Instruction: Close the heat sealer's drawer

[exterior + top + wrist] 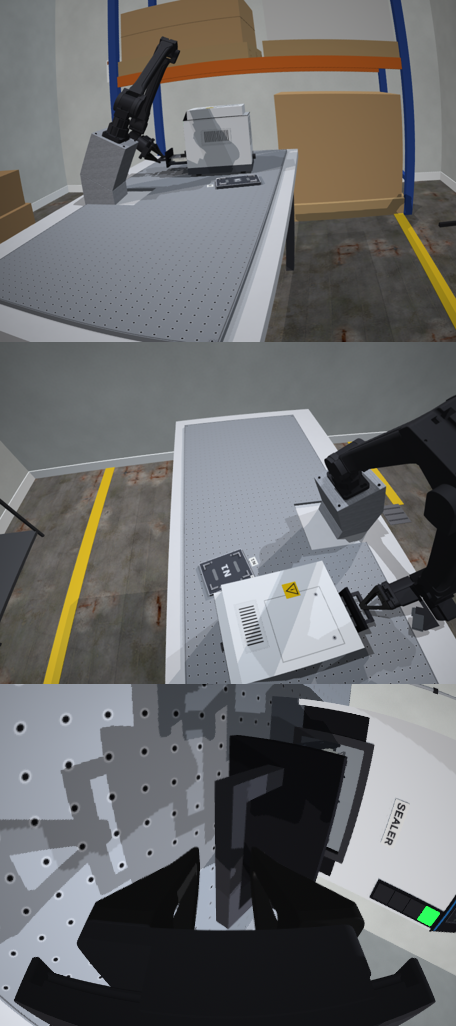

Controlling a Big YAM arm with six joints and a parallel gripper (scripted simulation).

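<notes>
The white heat sealer (287, 614) (221, 143) (400, 794) stands upright near the table's end. Its black drawer front with a loop handle (355, 608) (173, 157) (230, 847) sticks out a little on the arm's side. The sealer's light (428, 915) is green. My gripper (362, 604) (160, 159) (225, 856) is level with the handle, and its fingers stand partly open with the handle's outer bar between their tips. I cannot tell whether they touch it. The seal sheet and sealing frame are partly hidden inside the sealer.
A dark pad marked N1 (226, 572) (238, 181) lies beside the sealer, with a small white tag (253, 561) next to it. The arm's grey pedestal (349, 507) (104, 169) stands at the table's edge. A large cardboard box (338, 147) stands behind the table.
</notes>
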